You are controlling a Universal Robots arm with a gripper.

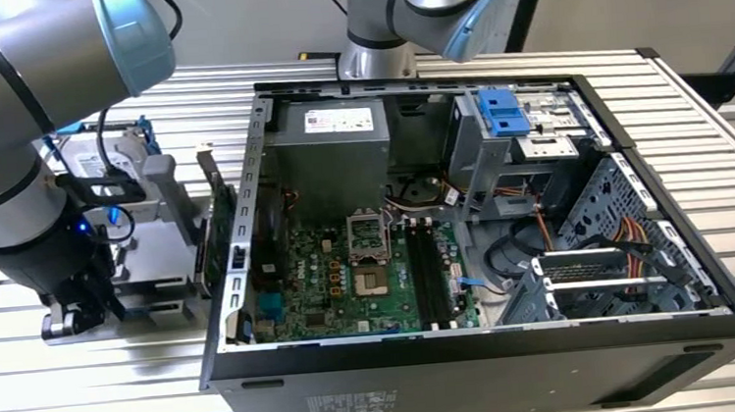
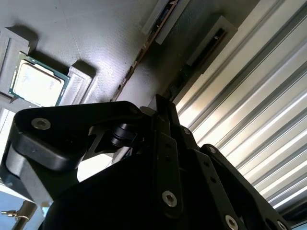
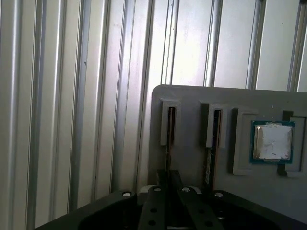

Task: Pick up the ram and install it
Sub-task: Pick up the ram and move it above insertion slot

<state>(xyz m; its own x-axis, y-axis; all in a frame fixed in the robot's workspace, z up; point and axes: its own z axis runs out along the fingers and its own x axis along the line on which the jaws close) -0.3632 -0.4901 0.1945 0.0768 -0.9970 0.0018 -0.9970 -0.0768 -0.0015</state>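
The tool (image 3: 169, 176) hangs close over the grey holder (image 3: 192, 98) on the table (image 3: 72, 96). The ram (image 3: 170, 132) stands on edge in the holder's edge slot, in line with the tool. A second stick (image 3: 214, 132) and a CPU (image 3: 272, 141) sit further in. The tool is closed; whether it holds the ram, I cannot tell.

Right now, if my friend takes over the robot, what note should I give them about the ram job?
The gripper hangs low over the grey holder, on the exterior view's left of the computer case, lined up with one ram stick. Whether it grips it, I cannot tell.
Ram: both sticks stand on edge in the holder's slots; the second stick is beside a processor chip.
Done: gripper is at the ram.
Left: ram not lifted; the motherboard's black memory slots look empty.
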